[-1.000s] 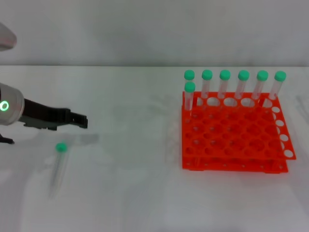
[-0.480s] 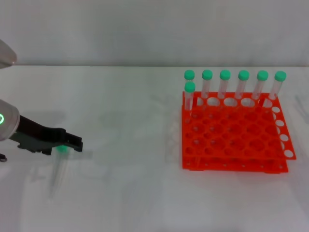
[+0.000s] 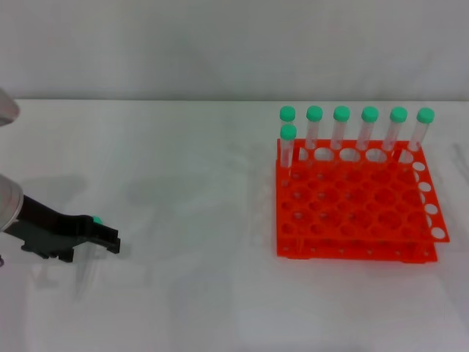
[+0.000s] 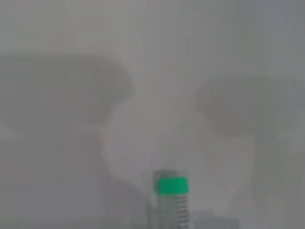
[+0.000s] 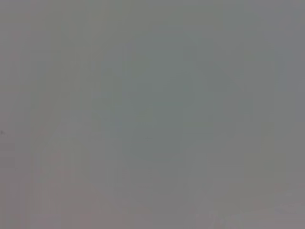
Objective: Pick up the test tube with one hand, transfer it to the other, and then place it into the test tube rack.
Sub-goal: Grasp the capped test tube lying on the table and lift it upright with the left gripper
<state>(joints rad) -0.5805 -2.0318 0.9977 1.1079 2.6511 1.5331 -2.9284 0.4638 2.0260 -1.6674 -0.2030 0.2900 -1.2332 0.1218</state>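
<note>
Test tube (image 3: 89,253) lies flat on the white table (image 3: 190,293) at the near left, well apart from the rack. Its green cap (image 3: 96,219) points away from the robot and shows just at the far edge of the left gripper; the clear body runs toward the robot and is faint against the surface. In the left wrist view the tube (image 4: 172,205) appears directly ahead of the camera, cap (image 4: 172,186) foremost, resting on the table.

Left gripper (image 3: 110,240), black, is low over the capped end of the tube, reaching in from the left edge. Its jaws are spread, not closed on the tube. Contact with the tube cannot be confirmed.

Rack (image 3: 355,202), orange-red with two tiers, stands on the right half of the table. Seven green-capped tubes (image 3: 341,128) stand upright in it: six along the far row, one just in front of the far-left corner in the next row.

Right gripper is not visible in any view; its wrist camera shows only a plain grey field.
</note>
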